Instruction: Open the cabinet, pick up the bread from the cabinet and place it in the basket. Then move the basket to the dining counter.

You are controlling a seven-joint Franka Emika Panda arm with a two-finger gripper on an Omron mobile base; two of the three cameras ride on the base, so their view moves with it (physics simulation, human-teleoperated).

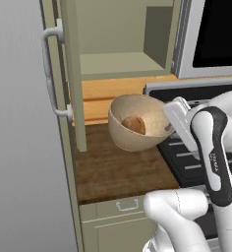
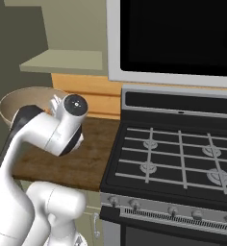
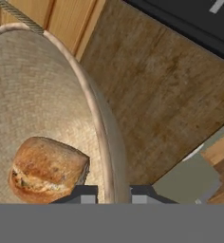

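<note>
The tan woven basket (image 1: 130,132) hangs tilted above the short countertop, with its rim (image 3: 102,137) running between my two fingertips. My gripper (image 3: 112,195) is shut on that rim at the basket's right side (image 1: 168,127). The brown crusty bread (image 1: 134,124) lies inside the basket (image 3: 38,104), low against its wall (image 3: 47,171). In the right base view the basket's rim (image 2: 19,102) peeks out behind my arm. The olive-beige cabinet (image 1: 119,63) stands open above, its door (image 1: 71,74) swung out to the left and its shelf bare. The dining counter is out of view.
The short dark wood countertop (image 1: 115,172) lies below the basket, with a drawer (image 1: 127,205) under it. A black gas stove (image 2: 173,153) adjoins it on the right, with a microwave (image 2: 173,38) above. The open door's edge hangs close to the basket's left.
</note>
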